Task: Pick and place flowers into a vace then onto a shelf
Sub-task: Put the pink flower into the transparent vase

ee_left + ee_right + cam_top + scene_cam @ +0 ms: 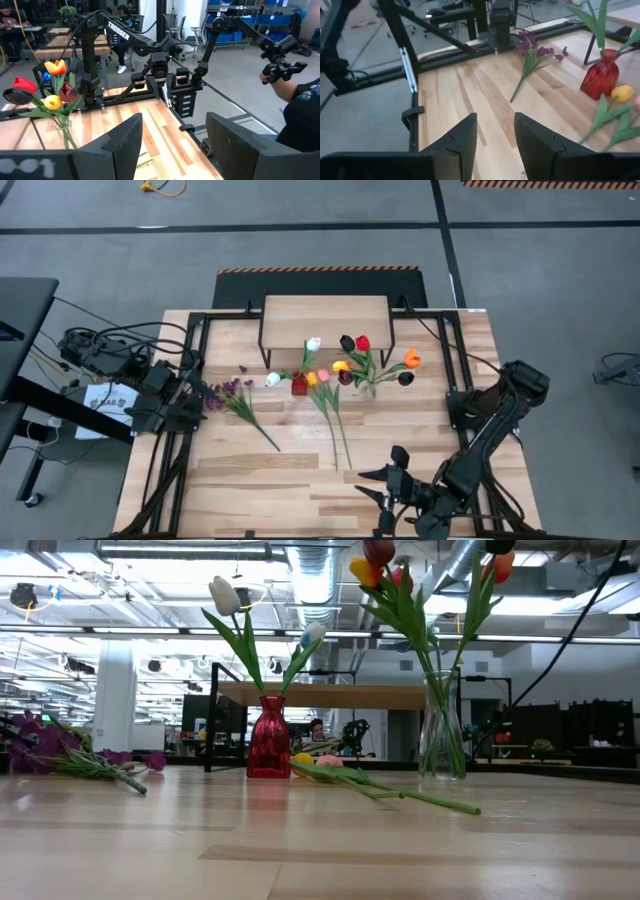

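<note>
Flowers [333, 420] — two loose tulips, one purple bunch [232, 397] — on table.

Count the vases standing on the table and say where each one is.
2. A red vase stands in front of the shelf toward its left, holding white tulips. A clear glass vase stands to its right, holding several coloured tulips. None appears hidden.

The right end effector [492, 142] hangs over the wooden surface [470, 95], its dark fingers [462, 140] parted with nothing between them — ahead lies a purple flower bunch [535, 50]; a red vase [601, 77] stands beside a fallen yellow tulip [622, 92]
</note>
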Robot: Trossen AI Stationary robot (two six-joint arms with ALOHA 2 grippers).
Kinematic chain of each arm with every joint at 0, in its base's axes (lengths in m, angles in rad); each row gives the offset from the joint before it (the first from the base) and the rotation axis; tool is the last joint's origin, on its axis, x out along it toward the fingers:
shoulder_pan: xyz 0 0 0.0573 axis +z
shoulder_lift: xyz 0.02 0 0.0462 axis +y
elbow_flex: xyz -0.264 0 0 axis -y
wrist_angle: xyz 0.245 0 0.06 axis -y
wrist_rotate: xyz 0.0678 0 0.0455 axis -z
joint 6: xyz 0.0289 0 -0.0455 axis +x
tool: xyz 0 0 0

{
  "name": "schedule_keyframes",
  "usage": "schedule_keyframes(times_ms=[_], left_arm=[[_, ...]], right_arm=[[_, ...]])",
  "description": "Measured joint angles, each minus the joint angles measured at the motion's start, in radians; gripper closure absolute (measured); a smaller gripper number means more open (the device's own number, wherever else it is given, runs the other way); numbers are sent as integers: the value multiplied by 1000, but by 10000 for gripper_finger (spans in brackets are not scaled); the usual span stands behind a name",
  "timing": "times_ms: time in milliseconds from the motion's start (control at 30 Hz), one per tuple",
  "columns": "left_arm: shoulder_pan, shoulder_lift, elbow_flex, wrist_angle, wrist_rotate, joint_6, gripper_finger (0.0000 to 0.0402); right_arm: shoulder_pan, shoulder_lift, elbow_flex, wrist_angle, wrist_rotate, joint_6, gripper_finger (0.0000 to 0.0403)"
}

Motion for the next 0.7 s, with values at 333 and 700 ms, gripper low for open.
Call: schedule_keyframes(times_ms=[333,700], left_arm=[[0,0,0,-8,40,-44,194],[0,2,0,-18,38,-45,194]], right_arm=[[-10,20,1,-7,-49,124,281],[-29,180,0,-104,-51,409,281]])
